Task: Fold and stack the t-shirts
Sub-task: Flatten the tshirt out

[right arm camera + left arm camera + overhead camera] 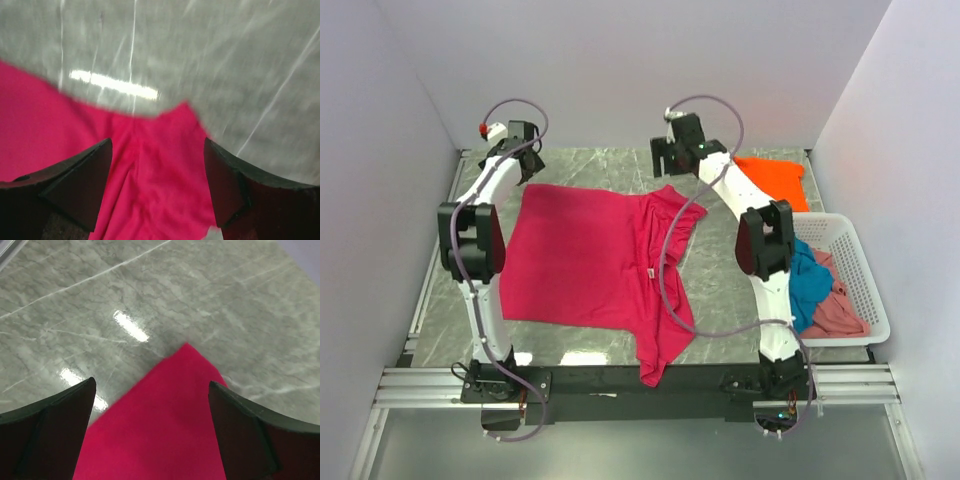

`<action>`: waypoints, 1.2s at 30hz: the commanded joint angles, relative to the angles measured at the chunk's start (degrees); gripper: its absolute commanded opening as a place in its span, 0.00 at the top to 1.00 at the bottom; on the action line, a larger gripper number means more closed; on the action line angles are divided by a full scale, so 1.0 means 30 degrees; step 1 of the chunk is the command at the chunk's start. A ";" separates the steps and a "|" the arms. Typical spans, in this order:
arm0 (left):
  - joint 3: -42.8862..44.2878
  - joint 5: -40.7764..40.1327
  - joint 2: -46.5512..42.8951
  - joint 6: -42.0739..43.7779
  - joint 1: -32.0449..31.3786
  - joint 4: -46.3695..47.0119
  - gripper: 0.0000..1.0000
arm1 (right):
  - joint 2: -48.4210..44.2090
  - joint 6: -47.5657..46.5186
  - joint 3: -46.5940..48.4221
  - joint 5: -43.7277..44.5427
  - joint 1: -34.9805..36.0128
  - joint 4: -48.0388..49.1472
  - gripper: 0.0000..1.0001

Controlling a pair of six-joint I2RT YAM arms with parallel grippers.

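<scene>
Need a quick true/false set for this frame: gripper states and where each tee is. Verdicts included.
1. The left gripper and the right gripper both stand open. True.
2. The large crimson-magenta cloth t-shirt lies in the white plastic lattice basket. False: it is spread on the grey marble table.
3. The bright orange t-shirt lies on the table beyond the basket's far end. True.
4. The left gripper is clamped on a corner of the crimson-magenta t-shirt. False: the corner lies on the table below the open jaws, ungripped.
5. The teal-blue t-shirt and the dusty pink t-shirt sit in the basket. True.
</scene>
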 commanded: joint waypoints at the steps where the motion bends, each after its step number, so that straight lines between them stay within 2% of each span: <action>1: -0.1175 0.0846 -0.3328 -0.0564 -0.0156 0.0448 0.01 | -0.4749 0.1396 -0.3562 0.1077 0.1167 0.0688 0.20; 3: -0.2735 0.1521 -0.4851 -0.1061 -0.0156 0.0597 0.01 | -0.6507 0.2921 -0.6493 -0.0114 0.1315 0.2064 0.20; 4: -0.4337 0.1814 -0.5349 -0.1237 -0.0156 0.0742 0.01 | -0.7879 0.4553 -0.9001 -0.0646 0.1373 0.2275 0.19; 6: -0.6015 0.3044 -0.6727 -0.1735 -0.0185 0.1269 0.01 | -0.8913 0.5736 -1.2112 -0.2398 0.1462 0.2742 0.18; 7: -0.7676 0.3570 -0.7108 -0.1824 -0.0185 0.1648 0.01 | -0.9643 0.6525 -1.3147 -0.2728 0.1578 0.3064 0.18; 9: -0.9122 0.4743 -0.7814 -0.2029 -0.0185 0.2908 0.01 | -1.0205 0.7058 -1.5255 -0.3429 0.1783 0.3709 0.17; 11: -1.0065 0.5505 -0.7612 -0.1942 -0.0156 0.3234 0.01 | -1.0237 0.7439 -1.5880 -0.3377 0.1872 0.3713 0.17; 15: -0.9686 0.5917 -0.6441 -0.1767 -0.0156 0.3174 0.01 | -0.9479 0.7355 -1.6233 -0.3316 0.1902 0.3855 0.16; 21: -0.9072 0.6622 -0.4624 -0.1005 -0.0156 0.3967 0.01 | -0.6290 0.6680 -1.3984 -0.2880 0.1522 0.2808 0.16; 31: -0.7048 0.6330 -0.1461 -0.0770 0.0342 0.2971 0.01 | -0.3091 0.5365 -1.0437 -0.2875 -0.0646 0.0227 0.16; 35: -0.6524 0.6299 -0.0669 -0.0887 0.0518 0.2650 0.01 | -0.0166 0.4044 -0.5904 -0.3992 -0.1350 -0.2023 0.17; 36: -0.6144 0.6242 -0.0493 -0.0916 0.0605 0.2358 0.01 | 0.1408 0.3549 -0.3253 -0.3933 -0.1554 -0.3683 0.17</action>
